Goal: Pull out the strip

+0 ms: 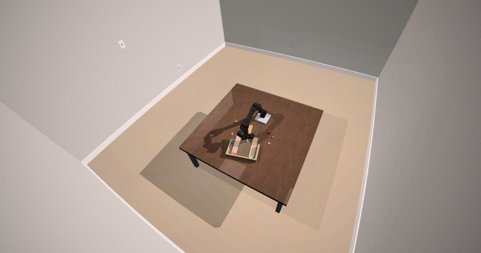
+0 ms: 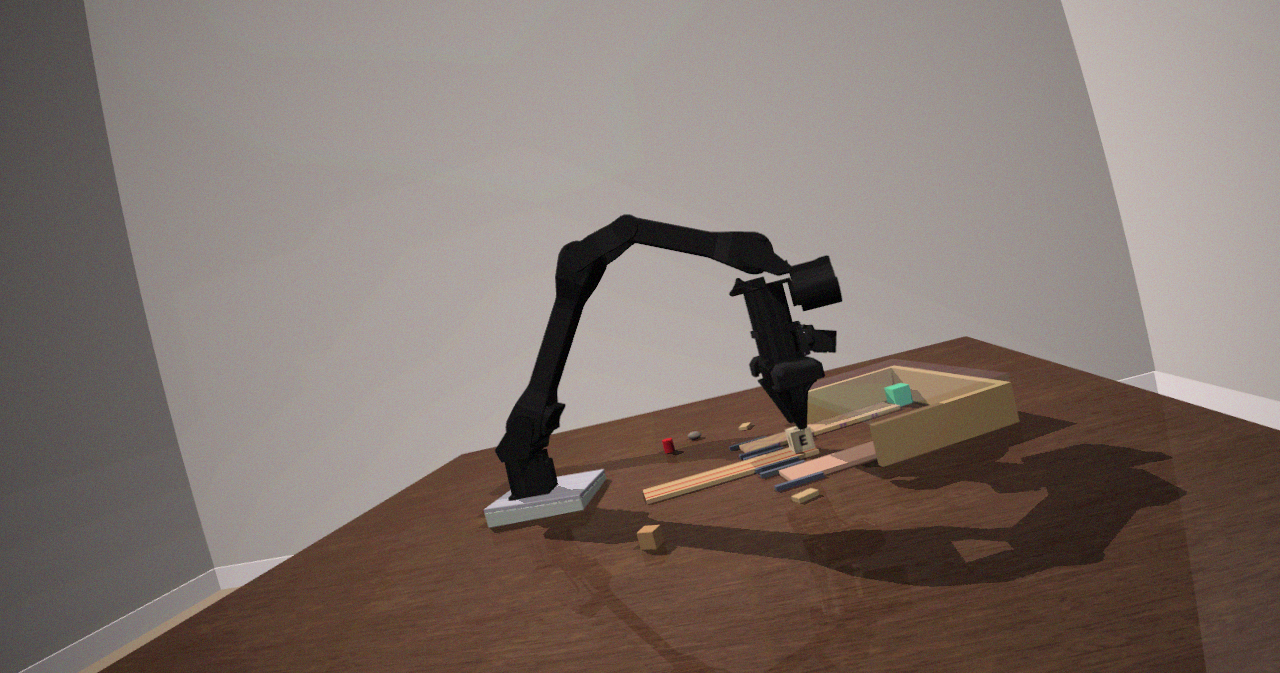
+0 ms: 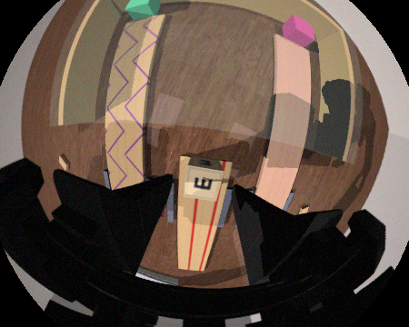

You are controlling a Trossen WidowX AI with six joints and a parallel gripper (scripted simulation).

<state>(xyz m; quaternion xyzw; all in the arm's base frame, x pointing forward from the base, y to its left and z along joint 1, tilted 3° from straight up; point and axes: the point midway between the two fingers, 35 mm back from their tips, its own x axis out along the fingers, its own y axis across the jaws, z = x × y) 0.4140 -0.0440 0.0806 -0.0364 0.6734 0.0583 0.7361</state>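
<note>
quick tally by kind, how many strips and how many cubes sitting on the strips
strips: 3 (zigzag strip, red-lined strip, pink strip)
cubes: 3 (green cube, magenta cube, labelled cube)
total: 6

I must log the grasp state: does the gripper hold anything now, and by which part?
Nothing is held. The gripper is open, fingers flanking the labelled cube without touching.
</note>
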